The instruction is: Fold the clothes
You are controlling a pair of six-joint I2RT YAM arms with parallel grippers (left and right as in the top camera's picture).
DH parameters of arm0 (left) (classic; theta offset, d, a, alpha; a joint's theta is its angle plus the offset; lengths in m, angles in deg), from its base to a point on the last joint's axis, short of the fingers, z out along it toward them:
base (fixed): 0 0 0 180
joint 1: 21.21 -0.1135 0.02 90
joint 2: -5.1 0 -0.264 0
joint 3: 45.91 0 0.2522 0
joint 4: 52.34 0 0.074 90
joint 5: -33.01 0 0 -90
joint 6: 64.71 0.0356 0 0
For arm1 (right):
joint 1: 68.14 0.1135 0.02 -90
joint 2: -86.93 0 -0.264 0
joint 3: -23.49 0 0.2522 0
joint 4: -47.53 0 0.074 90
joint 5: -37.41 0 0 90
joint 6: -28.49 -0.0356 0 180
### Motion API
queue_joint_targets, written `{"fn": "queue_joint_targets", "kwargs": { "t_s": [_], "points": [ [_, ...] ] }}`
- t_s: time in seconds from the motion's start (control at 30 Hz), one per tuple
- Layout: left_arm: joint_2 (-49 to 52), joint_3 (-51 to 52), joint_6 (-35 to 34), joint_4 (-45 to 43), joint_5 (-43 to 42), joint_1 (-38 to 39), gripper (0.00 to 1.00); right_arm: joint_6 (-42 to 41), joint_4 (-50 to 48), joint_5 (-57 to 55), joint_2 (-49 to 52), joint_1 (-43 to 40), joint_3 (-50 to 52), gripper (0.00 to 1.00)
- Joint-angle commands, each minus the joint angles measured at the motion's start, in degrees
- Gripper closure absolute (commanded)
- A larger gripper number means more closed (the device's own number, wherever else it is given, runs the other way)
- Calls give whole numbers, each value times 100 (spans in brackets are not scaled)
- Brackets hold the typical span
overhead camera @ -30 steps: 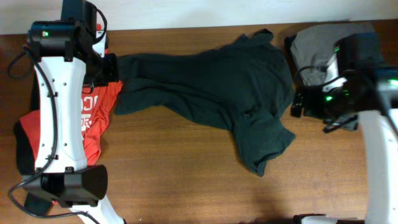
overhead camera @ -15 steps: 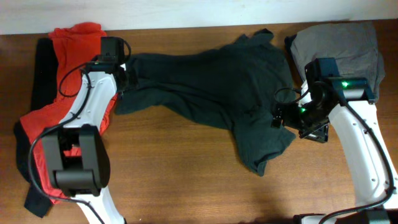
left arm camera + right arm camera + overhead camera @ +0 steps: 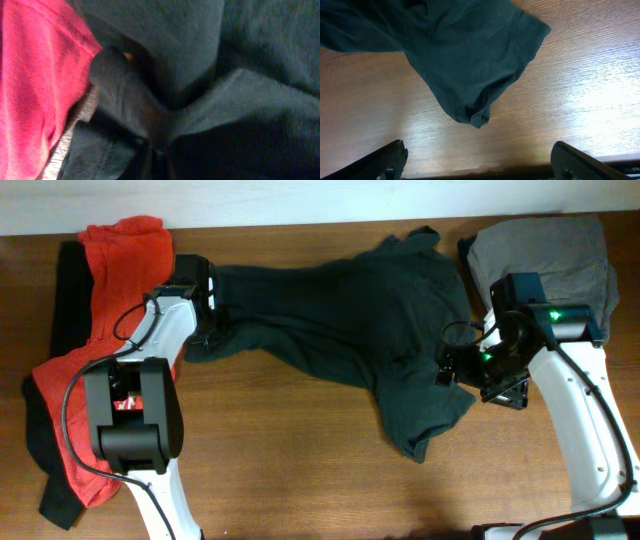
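The dark-green T-shirt (image 3: pixel 340 310) lies crumpled across the table's middle, one sleeve pointing to the front. My left gripper (image 3: pixel 214 304) is at its left end, beside the red T-shirt (image 3: pixel 120 250). In the left wrist view the dark cloth (image 3: pixel 240 100) gathers into a pinch at my left gripper (image 3: pixel 155 159), with red cloth (image 3: pixel 30 75) at the left. My right gripper (image 3: pixel 452 370) is at the shirt's right edge. In the right wrist view my right gripper (image 3: pixel 480 165) is wide open over bare wood, just short of the sleeve (image 3: pixel 470 65).
A grey garment (image 3: pixel 560 250) lies at the back right behind the right arm. A black garment (image 3: pixel 65 290) lies under the red one at the far left. Wooden table (image 3: pixel 280 470) shows in front of the shirt. A strip of bare table edges the red cloth.
My left arm has swung down and its gripper has moved right onto the dark shirt's left end. My right arm came in to the shirt's right edge, then stayed still.
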Motion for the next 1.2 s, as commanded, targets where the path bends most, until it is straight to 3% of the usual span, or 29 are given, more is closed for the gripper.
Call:
{"fn": "queue_joint_targets", "kwargs": {
  "t_s": [0.0,0.23,0.5,0.93,1.1,1.13,1.17],
  "points": [
    [120,50,74,127,-170,9,99,55,0,50,-98,-4,37,4],
    [22,-658,74,1185,-151,-170,99,94,2,52,-98,-4,37,4],
    [-232,-2096,79,3526,44,-247,99,96,-2,52,-98,-4,35,4],
    [-223,-1379,186,4900,133,-243,99,249,-4,50,-98,-4,37,4],
    [-223,-907,295,4800,140,-243,74,291,-9,50,-98,-4,37,3],
    [-223,-835,409,4710,151,-245,65,291,-15,48,-98,-4,37,3],
    [-223,-809,492,4625,157,-245,65,291,-31,48,-98,-4,37,3]
  ]
}}
